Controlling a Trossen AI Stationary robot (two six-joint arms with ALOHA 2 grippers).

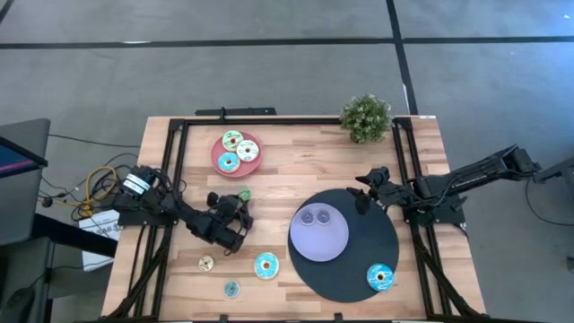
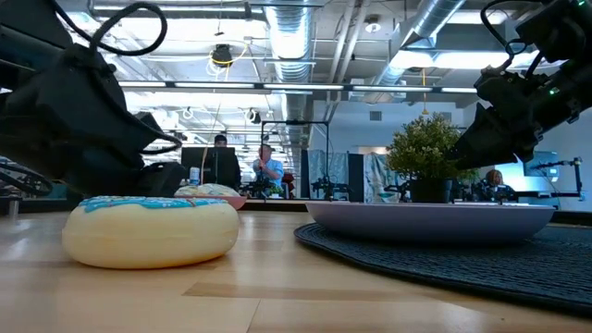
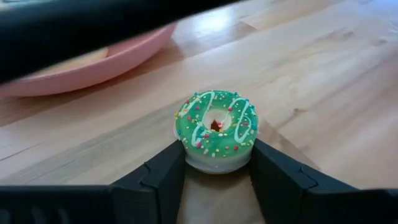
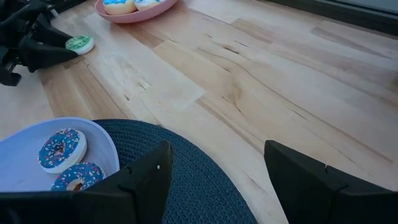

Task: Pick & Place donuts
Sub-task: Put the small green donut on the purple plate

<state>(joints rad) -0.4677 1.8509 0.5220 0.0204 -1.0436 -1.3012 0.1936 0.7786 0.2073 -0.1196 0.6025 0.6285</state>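
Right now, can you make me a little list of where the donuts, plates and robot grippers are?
pink plate: three donuts on it
lavender plate: on the dark round mat, two purple donuts on it
green donut: on the wood, left gripper closed on its sides
right gripper: open, above the mat's edge
teal donut: on the mat
loose on wood: three more donuts

Bright, even overhead light; soft shadows; glare on the wooden table (image 3: 323,74), near foreground blurred
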